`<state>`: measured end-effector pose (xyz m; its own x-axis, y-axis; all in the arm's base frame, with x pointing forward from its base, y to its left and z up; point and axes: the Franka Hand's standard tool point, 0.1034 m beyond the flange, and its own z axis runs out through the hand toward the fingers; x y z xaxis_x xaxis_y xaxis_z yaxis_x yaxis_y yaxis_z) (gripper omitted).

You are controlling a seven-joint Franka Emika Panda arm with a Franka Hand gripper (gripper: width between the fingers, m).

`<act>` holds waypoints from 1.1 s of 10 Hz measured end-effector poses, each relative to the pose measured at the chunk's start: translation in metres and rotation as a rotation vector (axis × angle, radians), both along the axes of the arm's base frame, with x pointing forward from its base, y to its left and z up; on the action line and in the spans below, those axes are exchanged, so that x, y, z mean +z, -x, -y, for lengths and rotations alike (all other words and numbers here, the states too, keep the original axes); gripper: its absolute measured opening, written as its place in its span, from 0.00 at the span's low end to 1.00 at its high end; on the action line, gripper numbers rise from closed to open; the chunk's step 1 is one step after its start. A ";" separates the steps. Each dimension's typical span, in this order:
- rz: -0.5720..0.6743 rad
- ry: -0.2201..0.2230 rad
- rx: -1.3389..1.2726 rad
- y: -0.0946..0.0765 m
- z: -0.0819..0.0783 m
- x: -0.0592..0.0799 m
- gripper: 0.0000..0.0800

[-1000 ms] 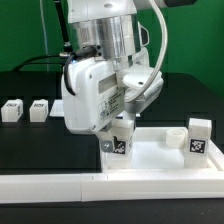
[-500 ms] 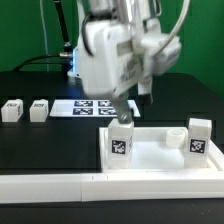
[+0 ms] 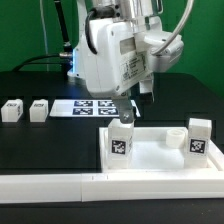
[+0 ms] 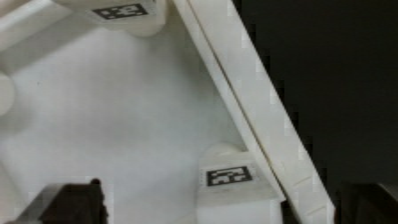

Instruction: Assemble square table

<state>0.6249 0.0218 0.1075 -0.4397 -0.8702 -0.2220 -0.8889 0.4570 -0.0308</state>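
The square table top [image 3: 150,158] is a white tray with a raised rim, lying at the exterior view's right. One tagged white leg block [image 3: 120,141] stands upright at its near-left corner, and another [image 3: 200,137] at its near-right corner. A round socket [image 3: 175,134] beside the latter is bare. Two more leg blocks [image 3: 12,110] [image 3: 38,109] lie on the black table at the left. My gripper [image 3: 124,110] hangs open just above the near-left leg, holding nothing. In the wrist view the dark fingertips [image 4: 71,202] flank a white surface with a tag [image 4: 228,177], and the rim [image 4: 249,110] runs slantwise.
The marker board [image 3: 92,106] lies flat behind the tray, under the arm. A long white bar-shaped wall [image 3: 60,186] runs along the front edge of the black table [image 3: 50,145].
The gripper has let go of the near-left leg, opened wide and risen clear of it. The leg stays standing in its corner.
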 end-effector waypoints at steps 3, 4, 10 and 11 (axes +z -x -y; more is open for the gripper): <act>0.003 0.003 0.019 0.000 0.000 -0.001 0.81; 0.010 0.008 0.060 0.000 0.000 0.000 0.81; 0.087 0.083 0.659 0.026 0.000 -0.002 0.81; 0.099 0.091 0.725 0.026 0.000 -0.003 0.81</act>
